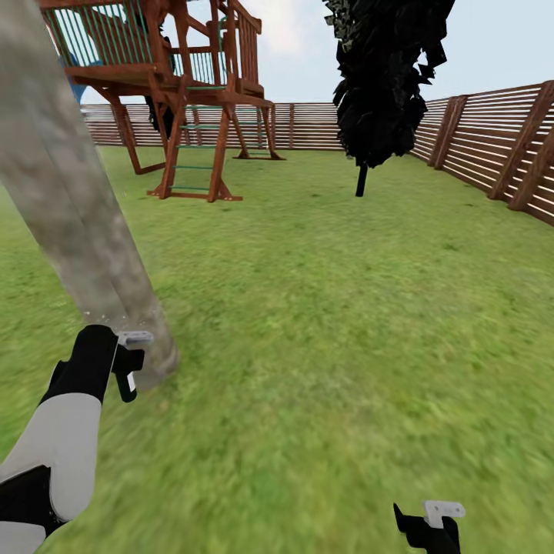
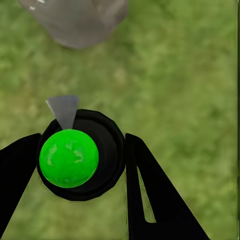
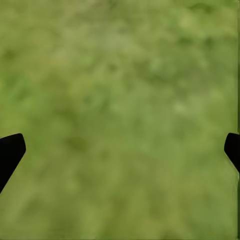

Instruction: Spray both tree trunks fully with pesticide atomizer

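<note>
The pesticide atomizer (image 2: 95,165) is a black round bottle with a bright green cap and a grey nozzle. My left gripper (image 2: 82,150) is shut on it, one black finger on each side. In the head view the left gripper (image 1: 125,371) holds the atomizer (image 1: 129,362) low at the left, right beside the base of a tree trunk (image 1: 77,200). The nozzle points at the tree trunk's foot (image 2: 80,20), a short gap away. The trunk is thick, pale grey-brown and mottled, and leans across the upper left. My right gripper (image 1: 431,527) hangs open over grass (image 3: 123,145), holding nothing.
A brown wooden play tower (image 1: 185,85) with a ladder stands at the back left. A narrow black columnar tree (image 1: 385,77) rises at the back right. A slatted wooden fence (image 1: 492,146) rings the lawn (image 1: 331,308), which stretches ahead and to the right.
</note>
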Controlling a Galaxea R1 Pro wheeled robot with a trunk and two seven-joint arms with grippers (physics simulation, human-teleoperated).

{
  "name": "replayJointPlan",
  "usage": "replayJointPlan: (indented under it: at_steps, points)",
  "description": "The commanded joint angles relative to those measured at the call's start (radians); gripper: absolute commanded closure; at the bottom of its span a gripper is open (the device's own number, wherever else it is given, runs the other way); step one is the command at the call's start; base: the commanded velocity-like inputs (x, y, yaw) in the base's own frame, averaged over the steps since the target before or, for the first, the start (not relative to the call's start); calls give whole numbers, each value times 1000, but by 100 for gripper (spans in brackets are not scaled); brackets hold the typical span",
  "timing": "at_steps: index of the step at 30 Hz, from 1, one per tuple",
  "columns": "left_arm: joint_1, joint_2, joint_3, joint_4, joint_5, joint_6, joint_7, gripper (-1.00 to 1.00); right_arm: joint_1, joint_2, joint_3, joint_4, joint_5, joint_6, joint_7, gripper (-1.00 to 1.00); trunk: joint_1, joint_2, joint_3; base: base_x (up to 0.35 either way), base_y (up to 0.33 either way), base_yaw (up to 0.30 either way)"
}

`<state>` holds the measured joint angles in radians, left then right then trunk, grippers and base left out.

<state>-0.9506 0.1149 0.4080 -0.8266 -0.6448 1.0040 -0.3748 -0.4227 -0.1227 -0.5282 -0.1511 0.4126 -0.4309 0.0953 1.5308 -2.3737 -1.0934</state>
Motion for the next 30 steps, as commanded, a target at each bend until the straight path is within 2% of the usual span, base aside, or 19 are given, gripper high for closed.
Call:
replayJointPlan:
  at_steps: [1,8,16,21,26,30]
  points:
    - [-1,0,3,-1,-10,2,-10,100,-1,0,-9,1,3,-3,7,-100,0,0,-1,237,-189,5]
    - [2,-1,5,0,-10,2,-9,100,-1,0,-9,1,3,-3,8,-100,0,0,-1,235,-189,14]
    - [3,3,6,-3,-10,2,-9,100,-1,1,-9,1,3,-3,8,-100,0,0,-1,208,-202,263]
    - [3,6,8,-40,-12,2,-9,100,-1,1,-8,1,3,-3,8,-100,0,0,-1,-130,-222,276]
    - [10,14,7,-40,-12,1,-8,100,-1,1,-9,2,3,-3,9,-100,0,0,-1,-64,-44,276]
    - [45,7,6,-30,-10,-5,-7,100,-1,2,-9,1,3,-3,9,-100,0,0,-1,15,-7,241]
